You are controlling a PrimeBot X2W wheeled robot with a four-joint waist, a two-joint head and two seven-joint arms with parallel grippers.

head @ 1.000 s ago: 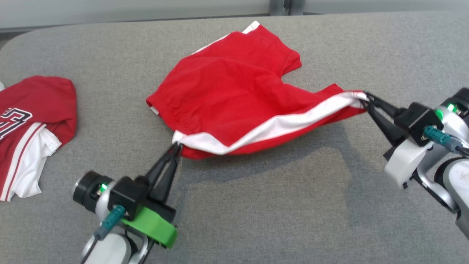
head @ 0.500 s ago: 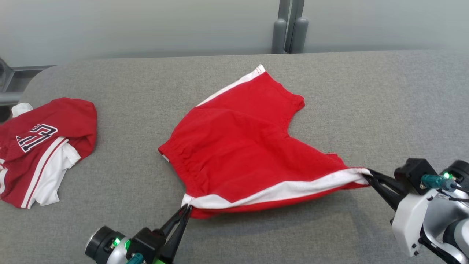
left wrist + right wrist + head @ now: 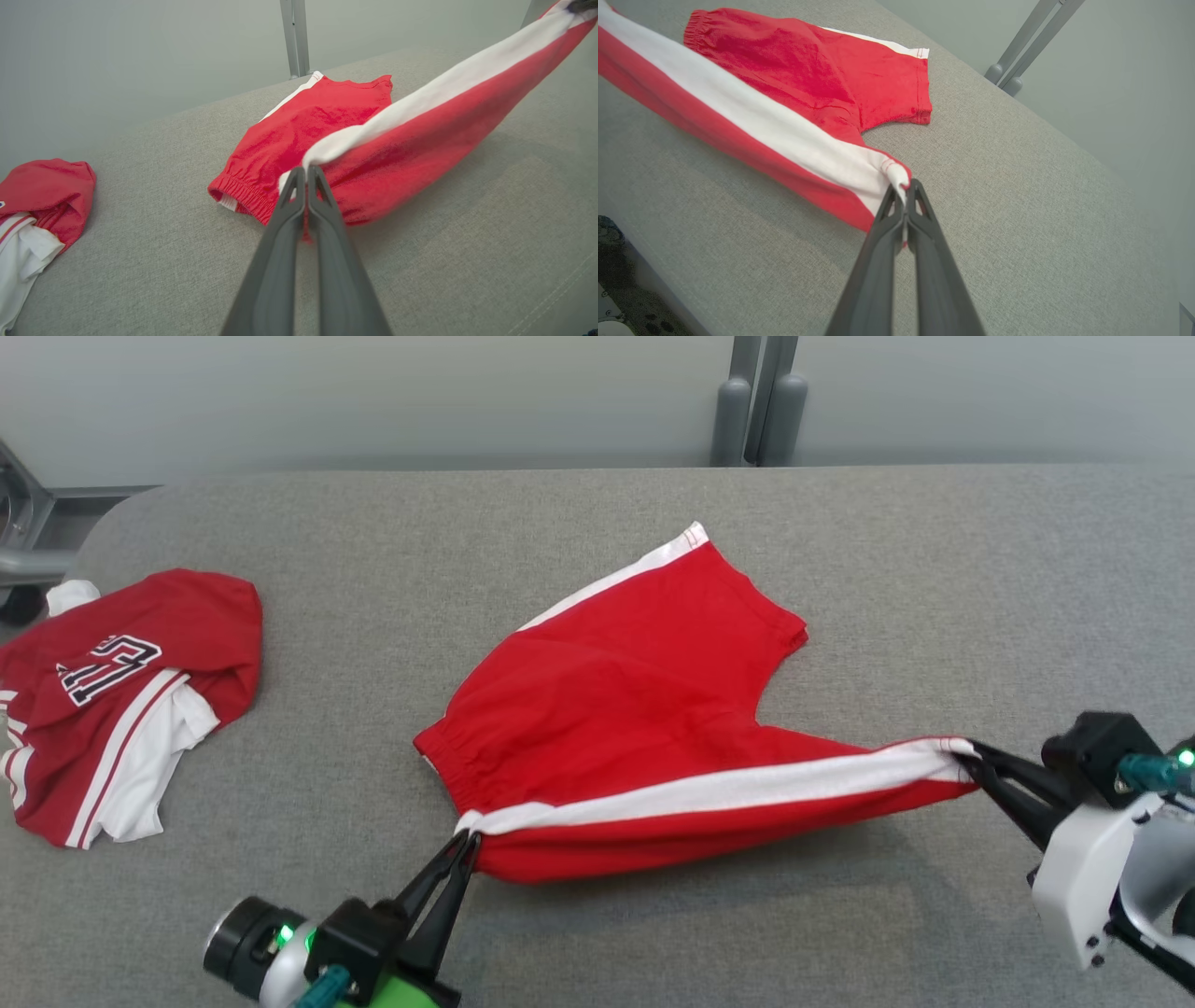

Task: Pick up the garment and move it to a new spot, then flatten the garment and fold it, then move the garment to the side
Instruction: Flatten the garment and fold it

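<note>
Head view is showing me holding the red shorts (image 3: 635,709) by two corners over the grey padded table (image 3: 373,551). My left gripper (image 3: 467,845) is pinching the waistband corner at about 8 o'clock of the shorts, its two dark fingers pressed together on the cloth. My right gripper (image 3: 971,761) is clamping the leg hem at about 3 o'clock, its fingers likewise closed on the fabric. Between the two grips the white side stripe (image 3: 728,789) is running taut and lifted, with red cloth sagging beneath it and casting a shadow on the table. The rest of the shorts is lying on the table: the elastic waistband is resting along the 9 o'clock side, and the other leg is pointing toward 1 o'clock.

Left wrist view is showing my fingers meeting on the white corner, with the stripe climbing away toward 2 o'clock. Right wrist view is showing my fingers closed on the bunched hem, with the stripe leading off toward 10 o'clock.

A red and white jersey (image 3: 140,691) is lying crumpled at 9 o'clock on the table, well apart from the shorts. Two grey posts (image 3: 761,411) are standing behind the table's far edge at 12 o'clock.
</note>
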